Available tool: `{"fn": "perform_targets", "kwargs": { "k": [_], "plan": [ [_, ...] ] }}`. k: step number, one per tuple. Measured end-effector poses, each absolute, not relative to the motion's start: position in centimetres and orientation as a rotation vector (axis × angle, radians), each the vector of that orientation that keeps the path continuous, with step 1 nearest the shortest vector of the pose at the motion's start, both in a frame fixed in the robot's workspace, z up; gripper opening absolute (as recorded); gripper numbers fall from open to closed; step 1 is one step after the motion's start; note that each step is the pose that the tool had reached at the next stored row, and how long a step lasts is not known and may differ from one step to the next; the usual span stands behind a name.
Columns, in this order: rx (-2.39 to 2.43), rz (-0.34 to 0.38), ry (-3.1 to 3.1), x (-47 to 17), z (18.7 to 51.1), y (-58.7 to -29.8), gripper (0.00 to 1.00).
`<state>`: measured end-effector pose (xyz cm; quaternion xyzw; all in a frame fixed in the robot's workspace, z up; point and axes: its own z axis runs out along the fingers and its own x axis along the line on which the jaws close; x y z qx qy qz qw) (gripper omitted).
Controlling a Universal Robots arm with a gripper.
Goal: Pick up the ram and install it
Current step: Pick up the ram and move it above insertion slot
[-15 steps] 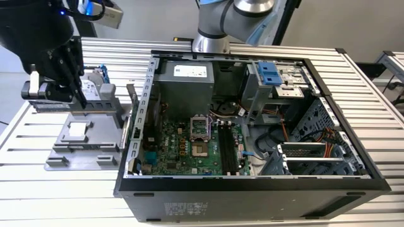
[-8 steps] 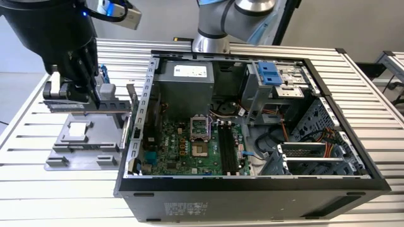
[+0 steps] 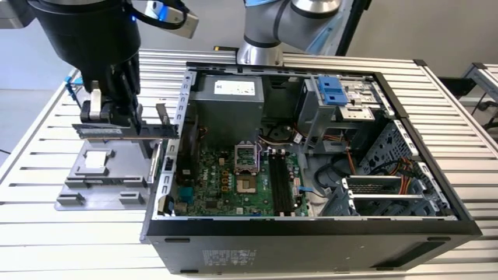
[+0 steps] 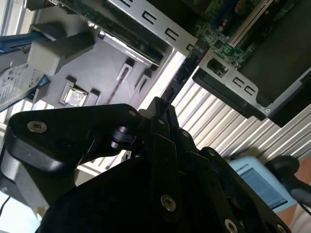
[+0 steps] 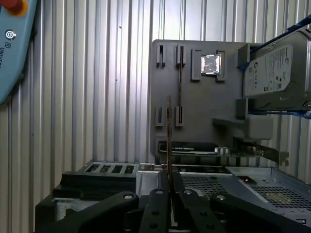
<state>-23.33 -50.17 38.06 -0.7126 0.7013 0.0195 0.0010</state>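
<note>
The pick-up looked done and the carry was in hand: the black end effector [image 3: 109, 119] was closed on the thin dark ram stick [image 3: 128, 130], holding it level above the grey moulded parts tray [image 3: 93, 181] near the slatted metal tabletop's [image 3: 31, 233] edge on the exterior view's left, apart from the open black computer case [image 3: 311, 245]. Installing would likely call for lining the stick's lower edge up with the long black memory slots [image 3: 280, 186]. In the first wrist view the stick showed edge-on, its chips hidden; the slot latches were too small to judge.

Downward-pointing pincer [image 3: 111, 123], jaws clamped tight on the ram [image 3: 153, 132].
</note>
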Motion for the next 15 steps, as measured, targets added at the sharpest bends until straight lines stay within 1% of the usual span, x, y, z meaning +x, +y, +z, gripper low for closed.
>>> {"fn": "perform_targets", "kwargs": {
  "k": [15],
  "plan": [
    [-2.241,0.067,2.206,-18.7,38.1,-50.1,0.0]
  ]
}}
